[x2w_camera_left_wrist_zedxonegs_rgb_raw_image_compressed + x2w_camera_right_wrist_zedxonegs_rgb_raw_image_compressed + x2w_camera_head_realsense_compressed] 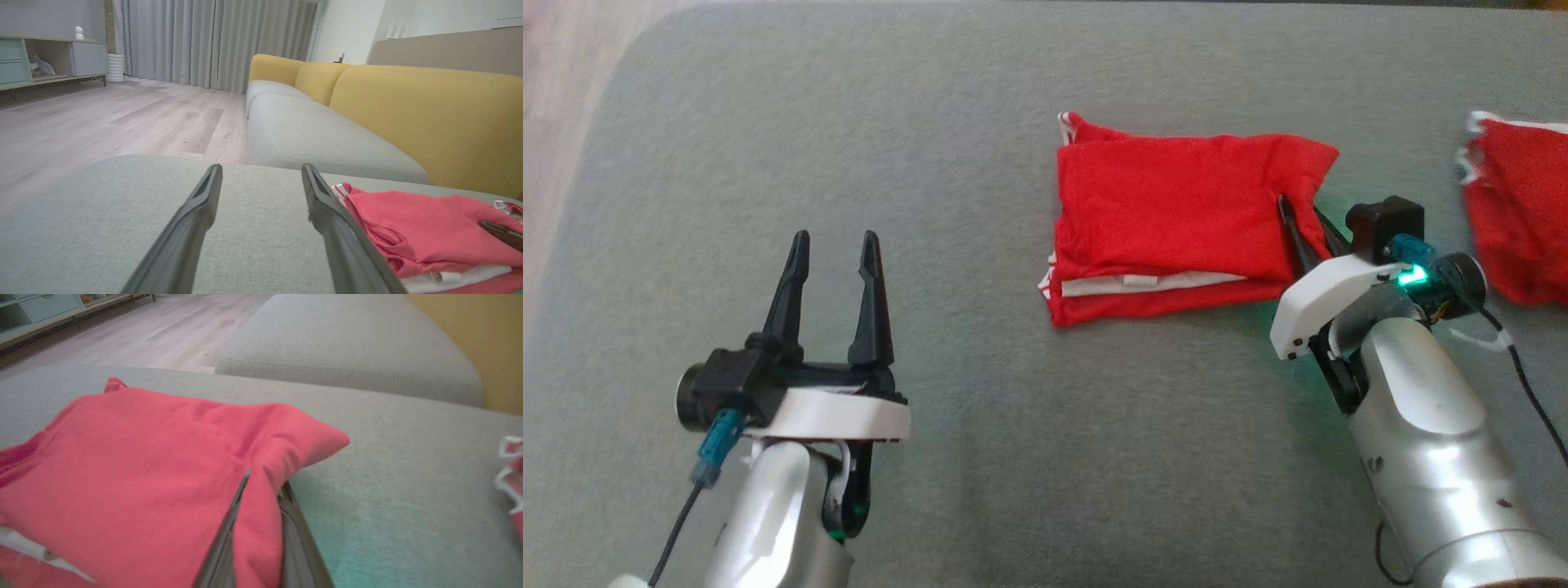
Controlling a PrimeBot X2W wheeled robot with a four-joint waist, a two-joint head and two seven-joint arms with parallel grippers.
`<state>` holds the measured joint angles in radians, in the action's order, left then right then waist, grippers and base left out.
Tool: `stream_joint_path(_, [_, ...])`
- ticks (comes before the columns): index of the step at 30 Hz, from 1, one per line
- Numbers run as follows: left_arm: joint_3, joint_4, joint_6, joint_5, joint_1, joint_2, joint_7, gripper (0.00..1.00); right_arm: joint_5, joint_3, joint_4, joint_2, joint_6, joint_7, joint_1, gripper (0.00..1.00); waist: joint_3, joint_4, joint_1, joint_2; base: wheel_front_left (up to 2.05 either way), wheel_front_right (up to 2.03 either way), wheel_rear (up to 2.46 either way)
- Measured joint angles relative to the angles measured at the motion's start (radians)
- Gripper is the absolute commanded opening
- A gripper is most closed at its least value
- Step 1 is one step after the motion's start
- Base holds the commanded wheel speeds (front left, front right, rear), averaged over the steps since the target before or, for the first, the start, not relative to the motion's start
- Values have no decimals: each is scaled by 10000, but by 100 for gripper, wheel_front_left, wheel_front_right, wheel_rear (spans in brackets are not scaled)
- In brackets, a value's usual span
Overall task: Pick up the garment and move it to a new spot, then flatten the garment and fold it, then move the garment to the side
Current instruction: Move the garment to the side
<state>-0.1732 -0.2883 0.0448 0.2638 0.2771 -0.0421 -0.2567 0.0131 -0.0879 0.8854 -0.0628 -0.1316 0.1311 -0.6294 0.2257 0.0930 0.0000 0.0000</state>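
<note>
The garment (1176, 220) is a folded red piece with white trim, lying on the grey cushion (980, 425) right of centre. My right gripper (1298, 214) is shut on the garment's right edge; in the right wrist view a ridge of red cloth (261, 498) is pinched between the two dark fingers (222, 543). My left gripper (837, 249) hovers open over bare cushion at the lower left, well clear of the garment (416, 228), which lies to the right of its fingers (335, 220).
A second red piece with white trim (1515, 212) lies at the right edge of the cushion. A grey and yellow sofa (367, 122) stands beyond the cushion, with wooden floor (102, 118) and a low cabinet (45, 57) to its left.
</note>
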Motion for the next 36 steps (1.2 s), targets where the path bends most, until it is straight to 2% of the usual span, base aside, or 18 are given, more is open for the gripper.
stream_joint_path(7, [-75,67,-6,-130,-379,-2,0,100,1469,-119,-1289,-38,0,-299,305,0,-351,-935,0,0,0,0,0])
stream_joint_path(12, [-148,150,6,-209,-374,-2,0,100,1845,-330,-2006,-604,0,-817,292,0,-332,-1408,-1,0,0,0,0])
stream_joint_path(18, [-100,176,100,-293,-317,-4,0,100,1860,-311,-2470,-2284,0,-1528,127,0,97,-1671,0,0,0,0,0])
stream_joint_path(26, [44,165,270,-378,117,-2,0,100,1655,50,-2079,-4207,0,-1900,-644,0,660,-1639,1,0,0,0,0])
stream_joint_path(30, [130,146,353,-472,154,-4,0,100,1655,412,-1900,-4470,0,-1929,-852,0,868,-1540,2,0,0,0,0])
stream_joint_path(36, [259,121,441,-537,297,-2,0,100,1661,1016,-1607,-4504,0,-1914,-1011,0,1033,-1409,1,0,0,0,0])
